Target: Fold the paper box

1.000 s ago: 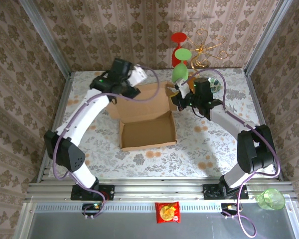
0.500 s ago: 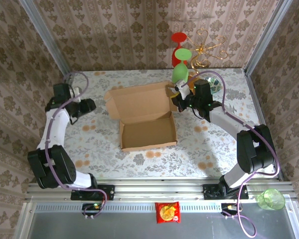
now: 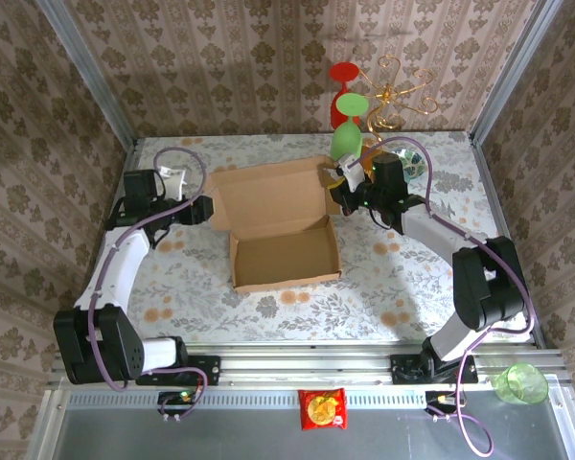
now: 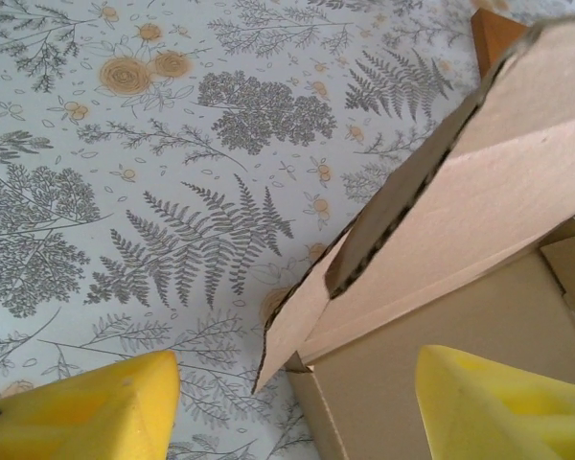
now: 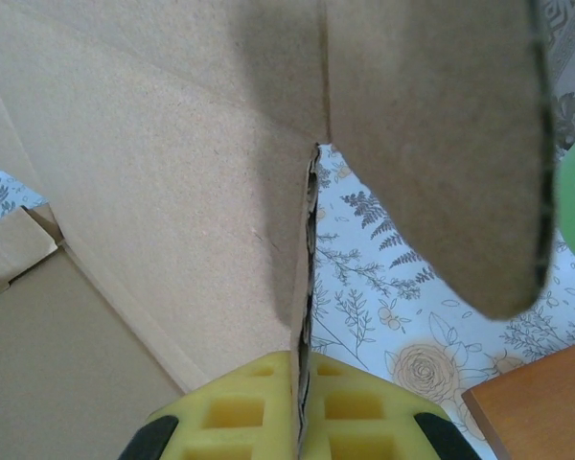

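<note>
Since half a second ago the left gripper [image 3: 199, 209] has swung in from the table's left side and now sits just beside the left edge of the paper box [image 3: 283, 251], while the right arm has kept its place. The box lies at the middle of the flower-patterned table [image 3: 402, 278], its shallow tray toward the arms and its lid spread open behind, toward the far wall. In the left wrist view the left gripper's yellow fingers [image 4: 86, 407] stand wide apart, and a side flap [image 4: 460, 192] of the lid rises between them, not touching either finger. The right gripper [image 3: 341, 184] is at the lid's right rear corner; in the right wrist view its yellow pads [image 5: 240, 412] are pressed together on the edge of a cardboard flap [image 5: 431, 144], pinching it upright. A green goblet [image 3: 345, 140] stands just behind that gripper, with a red glass [image 3: 343, 77] farther back by the wall
</note>
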Available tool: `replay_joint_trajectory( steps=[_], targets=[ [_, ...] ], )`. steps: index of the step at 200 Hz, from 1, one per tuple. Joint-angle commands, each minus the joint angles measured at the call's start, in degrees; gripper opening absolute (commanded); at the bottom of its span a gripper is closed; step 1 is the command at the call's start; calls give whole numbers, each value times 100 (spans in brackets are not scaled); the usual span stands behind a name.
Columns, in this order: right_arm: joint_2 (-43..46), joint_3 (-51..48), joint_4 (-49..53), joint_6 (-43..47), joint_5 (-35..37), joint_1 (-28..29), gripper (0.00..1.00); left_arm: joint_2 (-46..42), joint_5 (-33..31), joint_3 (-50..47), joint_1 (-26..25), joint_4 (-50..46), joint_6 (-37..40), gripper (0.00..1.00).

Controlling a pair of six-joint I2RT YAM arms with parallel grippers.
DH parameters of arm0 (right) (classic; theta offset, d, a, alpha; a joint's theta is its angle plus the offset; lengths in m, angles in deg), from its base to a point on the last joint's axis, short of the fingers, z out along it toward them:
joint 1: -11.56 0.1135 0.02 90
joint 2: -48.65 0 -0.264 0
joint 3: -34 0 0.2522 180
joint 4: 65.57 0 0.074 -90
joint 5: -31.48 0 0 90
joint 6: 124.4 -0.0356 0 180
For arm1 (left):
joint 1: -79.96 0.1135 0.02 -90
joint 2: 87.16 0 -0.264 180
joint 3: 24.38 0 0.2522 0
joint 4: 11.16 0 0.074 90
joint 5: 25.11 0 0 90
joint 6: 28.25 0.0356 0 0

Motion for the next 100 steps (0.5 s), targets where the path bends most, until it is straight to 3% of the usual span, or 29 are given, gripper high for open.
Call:
replay_joint_trajectory(
  steps=[1, 49, 100],
  targets=[
    [-101, 119, -95, 7, 39, -3, 0, -66, -102, -152, -21, 398, 510, 69],
    [-152, 144, -75, 7, 40, 5, 0, 447, 40, 140, -182, 625, 565, 68],
    [-190, 161, -123, -53, 74, 17, 0, 894, -323, 516, -582, 453, 476, 55]
  ],
)
